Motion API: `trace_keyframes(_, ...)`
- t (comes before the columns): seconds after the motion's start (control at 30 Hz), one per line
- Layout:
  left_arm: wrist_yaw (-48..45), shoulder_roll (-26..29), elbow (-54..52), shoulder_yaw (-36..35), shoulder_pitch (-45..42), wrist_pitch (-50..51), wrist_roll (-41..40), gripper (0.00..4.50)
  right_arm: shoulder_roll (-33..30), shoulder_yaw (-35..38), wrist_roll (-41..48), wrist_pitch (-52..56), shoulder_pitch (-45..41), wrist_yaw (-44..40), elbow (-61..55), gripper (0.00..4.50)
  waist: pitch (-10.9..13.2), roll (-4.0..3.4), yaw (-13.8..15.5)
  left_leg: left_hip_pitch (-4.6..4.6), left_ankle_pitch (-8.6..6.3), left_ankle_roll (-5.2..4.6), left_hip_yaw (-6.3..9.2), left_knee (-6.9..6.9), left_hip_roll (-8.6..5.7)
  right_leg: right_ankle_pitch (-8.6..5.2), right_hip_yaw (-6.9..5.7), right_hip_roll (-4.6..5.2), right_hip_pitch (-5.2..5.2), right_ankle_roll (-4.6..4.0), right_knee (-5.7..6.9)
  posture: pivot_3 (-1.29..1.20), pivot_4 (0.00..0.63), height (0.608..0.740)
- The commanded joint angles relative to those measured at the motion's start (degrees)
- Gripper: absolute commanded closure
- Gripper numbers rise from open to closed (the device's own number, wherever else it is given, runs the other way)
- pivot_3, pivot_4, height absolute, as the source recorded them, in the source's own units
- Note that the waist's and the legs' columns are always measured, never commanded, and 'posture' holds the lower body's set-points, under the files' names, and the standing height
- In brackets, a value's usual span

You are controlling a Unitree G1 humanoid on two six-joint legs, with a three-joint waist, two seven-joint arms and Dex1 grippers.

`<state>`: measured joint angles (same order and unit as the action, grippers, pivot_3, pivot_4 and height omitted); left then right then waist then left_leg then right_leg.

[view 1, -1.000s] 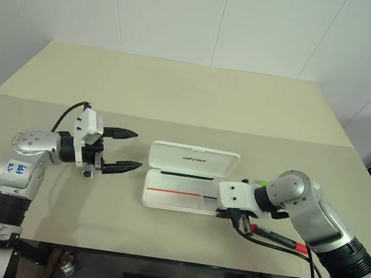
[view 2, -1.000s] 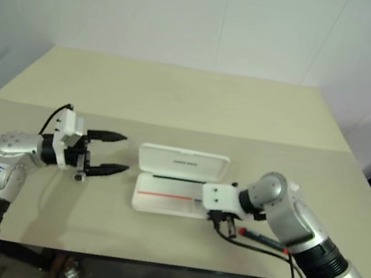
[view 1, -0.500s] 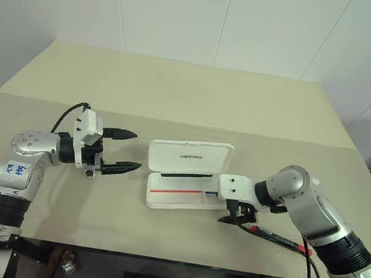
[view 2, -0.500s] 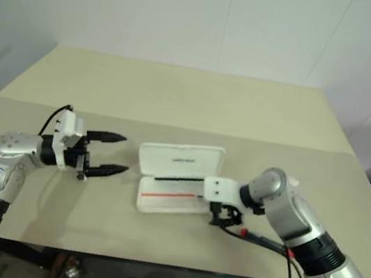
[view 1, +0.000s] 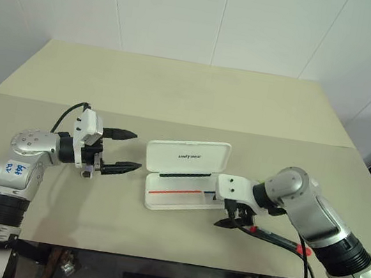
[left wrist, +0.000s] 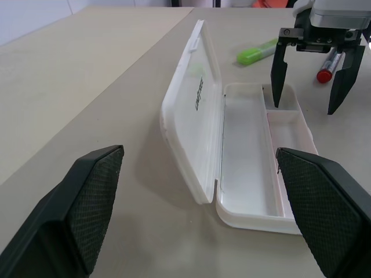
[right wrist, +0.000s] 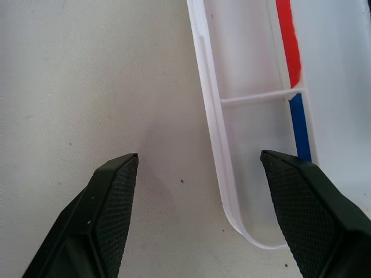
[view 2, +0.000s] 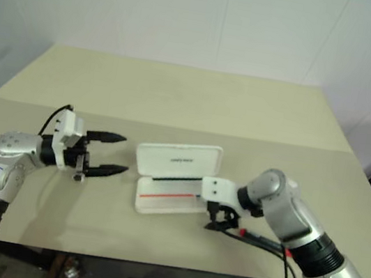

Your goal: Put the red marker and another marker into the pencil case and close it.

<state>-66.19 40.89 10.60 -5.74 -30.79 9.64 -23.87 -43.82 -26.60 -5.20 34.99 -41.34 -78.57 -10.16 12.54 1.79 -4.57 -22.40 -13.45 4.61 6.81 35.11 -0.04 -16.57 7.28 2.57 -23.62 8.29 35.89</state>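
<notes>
White pencil case (view 1: pixel 185 174) open and empty mid-table near the front edge, red marker (view 1: pixel 275 239) and green highlighter (left wrist: pixel 257 51) loose beside its right end, both grippers (view 1: pixel 121 150) (view 1: pixel 233 216) open, empty; packing, closing left.

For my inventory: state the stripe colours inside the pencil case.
Red and blue stripe, clearest in the right wrist view.

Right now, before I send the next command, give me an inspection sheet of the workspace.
Surface: beige table, seam across it.
Job's things: pencil case open, tray empty; red marker on the table by the right arm; green highlighter beyond the case.
Clutter: nothing seen.
Grippers: left gripper open, beside the case; right gripper open, straddling the tray's front rim, holding nothing.
Cables: black cable on the left wrist.
Surroundings: white walls.
</notes>
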Motion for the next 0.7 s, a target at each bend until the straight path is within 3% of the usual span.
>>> trace_keyframes(0.03,-0.2,1.0,-2.1,-1.6,0.2,-0.2,-0.7,0.0,-1.4,1.4,2.5,1.7,-0.2,-1.5,-3.6,0.89,0.0,0.0,0.0,0.0,0.0,0.0,0.0,0.0,0.0,0.0,0.0,0.0,0.0,0.0,0.0,0.0,0.15,0.74)
trace_keyframes(0.33,-0.2,0.8,-2.3,-1.7,0.3,-0.2,-0.8,0.0,-3.1,3.2,5.4,4.0,-1.1,-0.2,-4.3,0.89,0.0,0.0,0.1,0.0,0.0,0.0,0.0,0.01,0.0,0.0,0.0,0.0,0.0,0.0,0.0,0.0,0.15,0.74)
trace_keyframes(0.63,-0.6,0.9,-2.9,-1.9,0.4,0.1,-1.4,0.0,-6.6,12.3,9.2,3.5,-2.0,2.4,0.2,0.89,0.0,0.0,0.2,-0.01,0.0,0.0,0.0,0.01,0.0,0.0,0.0,0.01,0.0,0.0,-0.03,0.0,0.15,0.74)
trace_keyframes(0.7,-1.1,1.1,-3.3,-2.1,0.7,0.2,-1.8,0.0,-8.8,14.6,9.1,1.9,-0.7,3.6,1.4,0.54,0.0,-0.01,0.3,-0.03,0.0,0.0,-0.01,0.0,-0.01,0.0,0.0,0.02,0.0,0.0,-0.05,0.0,0.15,0.74)
